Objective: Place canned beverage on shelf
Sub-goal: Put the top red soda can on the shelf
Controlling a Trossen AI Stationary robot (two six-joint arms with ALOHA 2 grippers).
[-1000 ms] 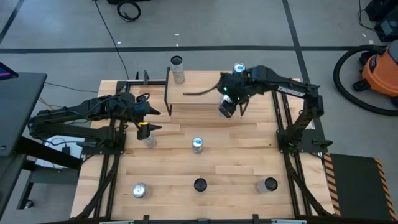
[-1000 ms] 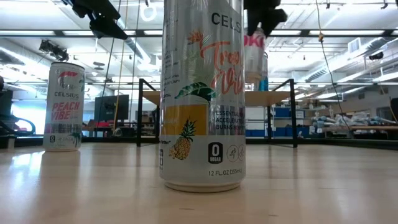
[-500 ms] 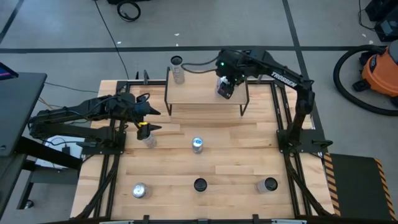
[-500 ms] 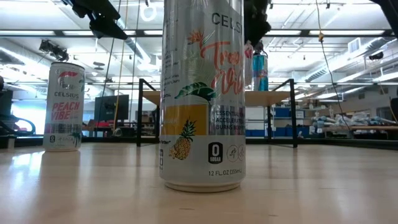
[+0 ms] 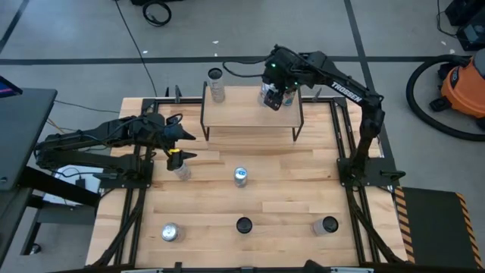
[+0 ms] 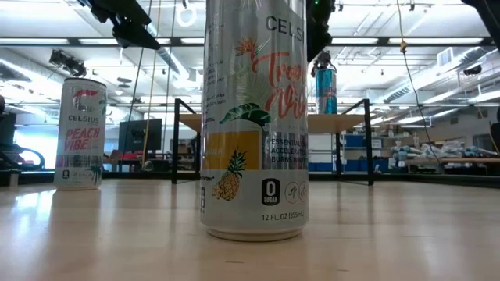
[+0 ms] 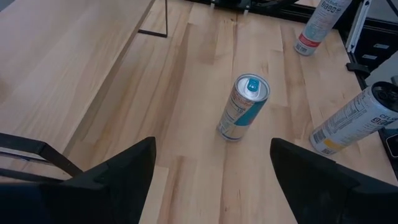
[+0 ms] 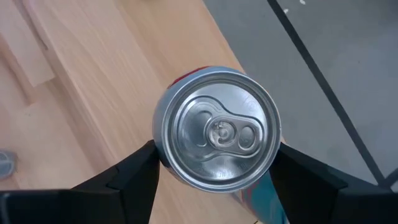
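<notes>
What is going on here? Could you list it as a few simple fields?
Right end effector: shut on the held can, over the shelf's far right end
Shelf: light wooden top, black legs
Can by the shelf's far left corner: upright
Left end effector: open, waiting at the table's left, above a can
Loose cans: centre can, three near the front edge

A robotics lab or workshop: long rows of ceiling strip lights over open floor with cluttered benches, black tape lines on grey concrete, and an orange shop vacuum beyond the desk's far right corner.
</notes>
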